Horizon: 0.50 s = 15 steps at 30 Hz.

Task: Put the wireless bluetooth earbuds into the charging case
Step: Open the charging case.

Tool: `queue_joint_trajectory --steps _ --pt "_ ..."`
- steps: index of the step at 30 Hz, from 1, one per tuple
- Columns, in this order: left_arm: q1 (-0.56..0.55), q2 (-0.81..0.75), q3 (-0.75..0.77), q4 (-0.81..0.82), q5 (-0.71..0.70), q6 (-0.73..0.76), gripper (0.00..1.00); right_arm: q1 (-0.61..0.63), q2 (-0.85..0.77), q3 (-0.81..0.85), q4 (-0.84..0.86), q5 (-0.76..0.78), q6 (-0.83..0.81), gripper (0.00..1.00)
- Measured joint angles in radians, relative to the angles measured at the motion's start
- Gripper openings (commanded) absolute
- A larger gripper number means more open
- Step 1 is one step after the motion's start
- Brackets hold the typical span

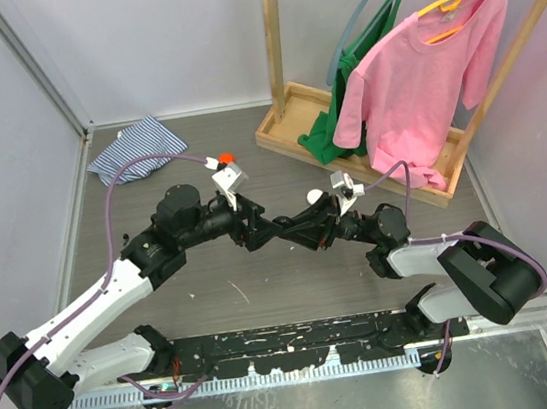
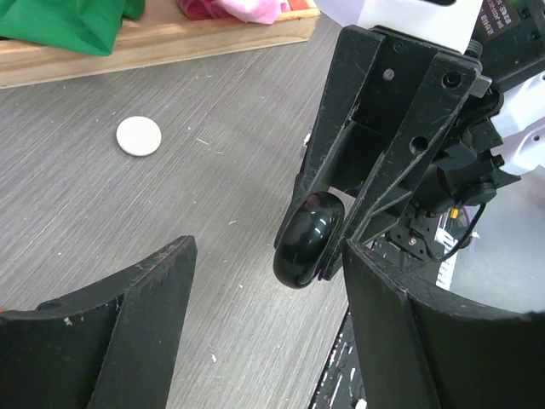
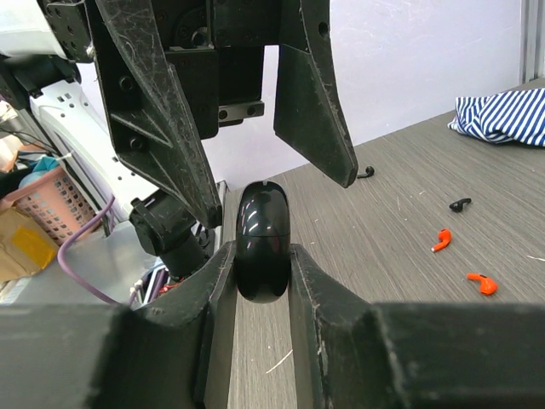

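Note:
A glossy black charging case [image 3: 262,243], closed, is clamped upright between the fingers of my right gripper [image 3: 262,256], which is shut on it above the table. My left gripper [image 2: 268,256] faces it head-on with its jaws wide apart. The case [image 2: 306,239] sits just beyond its fingertips, near the right one and untouched. In the top view the two grippers meet at mid-table, left [image 1: 255,229] and right [image 1: 289,231]. Tiny earbuds lie on the table: two red-orange ones [image 3: 440,240] [image 3: 481,283] and two black ones [image 3: 460,204] [image 3: 366,173].
A white round puck [image 2: 139,135] lies on the grey table. A striped cloth [image 1: 135,147] is at the back left. A wooden clothes rack [image 1: 289,127] with a pink shirt [image 1: 418,74] and a green garment [image 1: 354,48] stands at the back right.

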State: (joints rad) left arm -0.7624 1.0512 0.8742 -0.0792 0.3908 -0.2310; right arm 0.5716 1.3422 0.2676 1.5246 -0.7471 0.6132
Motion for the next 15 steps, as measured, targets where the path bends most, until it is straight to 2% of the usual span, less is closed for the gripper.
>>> queue_joint_trajectory --steps 15 --pt "-0.001 0.009 -0.001 -0.001 -0.018 0.015 0.61 -0.004 0.0 0.003 0.0 -0.013 0.014 0.17"
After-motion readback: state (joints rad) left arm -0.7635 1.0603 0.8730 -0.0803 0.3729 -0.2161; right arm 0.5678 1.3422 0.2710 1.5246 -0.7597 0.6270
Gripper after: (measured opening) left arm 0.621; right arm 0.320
